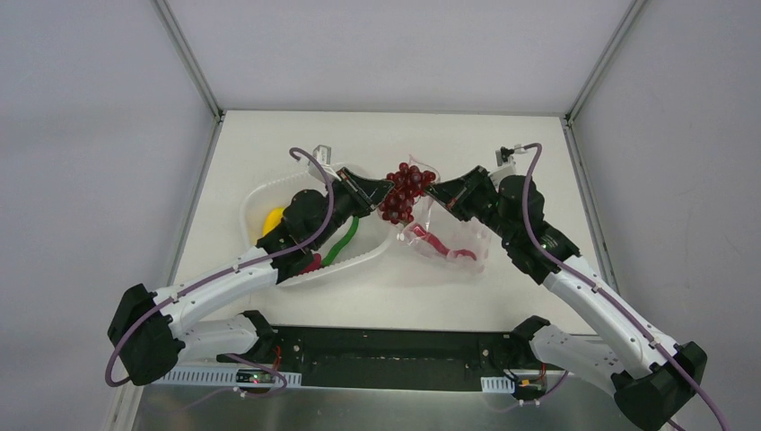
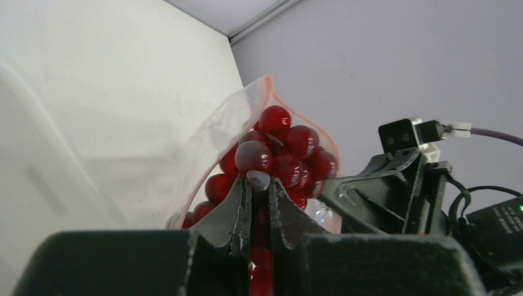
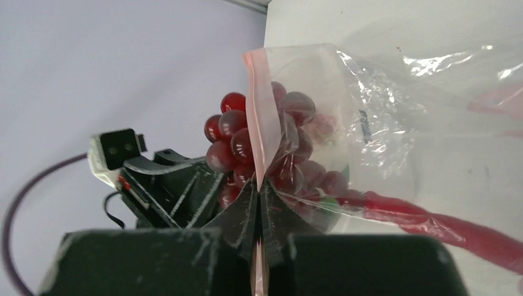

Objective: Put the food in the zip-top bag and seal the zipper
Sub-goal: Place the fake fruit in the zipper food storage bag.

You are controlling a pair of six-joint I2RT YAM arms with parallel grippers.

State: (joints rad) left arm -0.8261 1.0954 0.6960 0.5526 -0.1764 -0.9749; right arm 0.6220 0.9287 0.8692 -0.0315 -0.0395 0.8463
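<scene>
On the white, grey-walled worktop (image 1: 269, 144), the zip-top bag (image 1: 453, 244) slants from centre to lower right, right claw (image 3: 259, 185) pinching its zipper (image 3: 261, 117), left claw (image 2: 258, 185) pinching the grape bunch (image 1: 406, 190).

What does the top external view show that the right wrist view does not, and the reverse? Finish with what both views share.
Only the top external view shows the white tub, with a yellow food and the green chili in it. Only the right wrist view shows, close up, the right pincer shut on the bag's pink-red zipper strip. Both show the clear bag, the red chili inside it, and the grape bunch at the bag's mouth beside the left pincer.
</scene>
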